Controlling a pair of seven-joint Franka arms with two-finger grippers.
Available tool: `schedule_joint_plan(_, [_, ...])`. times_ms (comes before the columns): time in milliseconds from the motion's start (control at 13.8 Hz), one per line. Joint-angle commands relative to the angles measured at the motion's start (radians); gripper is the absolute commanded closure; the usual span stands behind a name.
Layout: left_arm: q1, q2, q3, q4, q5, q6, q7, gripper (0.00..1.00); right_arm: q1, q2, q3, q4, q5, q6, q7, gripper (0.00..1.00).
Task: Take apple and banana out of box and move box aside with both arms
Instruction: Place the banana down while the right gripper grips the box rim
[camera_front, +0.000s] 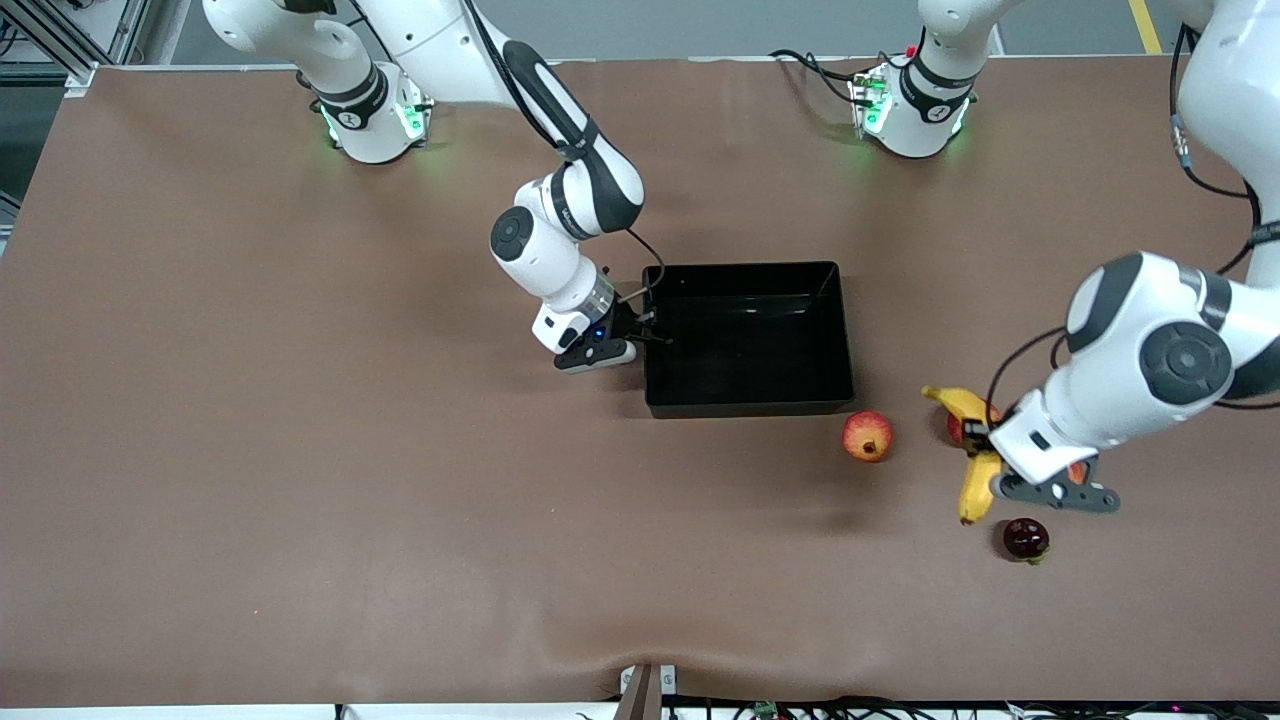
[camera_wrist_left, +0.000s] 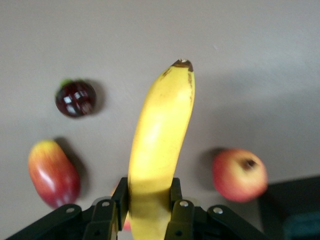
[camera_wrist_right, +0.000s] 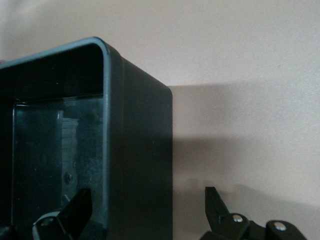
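Right gripper (camera_front: 640, 338), centre frame, fingers spread apart. Left gripper (camera_front: 985, 470), lower right, fingers clamped, wrist angled downward.

This is a robotics lab or test cell, not a home. Two white robot arms (camera_front: 560, 215) (camera_front: 1150, 350) are bolted at their bases to a large table (camera_front: 300, 450) covered with a plain brown mat. Green status lights glow at the bases, loose cables (camera_front: 810, 65) trail along the table's edge, and grey industrial floor with a yellow line (camera_front: 1145, 25) shows past it.
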Motion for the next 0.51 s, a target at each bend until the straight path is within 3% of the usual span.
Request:
schedule_joint_plan(0, [-0.137,0.047,0.141,0.099,-0.009,0.062,0.03,1.0,0.01,-0.007,-0.013,0.011,0.022,-0.006,0.015,0.91])
schedule_joint_plan(73, [-0.169,0.067,0.178,0.12,-0.011,0.085,0.022,1.0,0.01,-0.007,-0.013,0.011,0.023,-0.007,0.038,1.0])
schedule_joint_plan(290, [-0.197,0.116,0.241,0.148,-0.011,0.165,0.022,1.0,0.002,-0.014,-0.015,0.001,0.022,-0.012,0.061,1.0])
schedule_joint_plan(435, [-0.196,0.148,0.247,0.148,-0.009,0.205,0.017,1.0,-0.004,-0.034,-0.016,-0.014,0.02,-0.013,0.055,1.0])
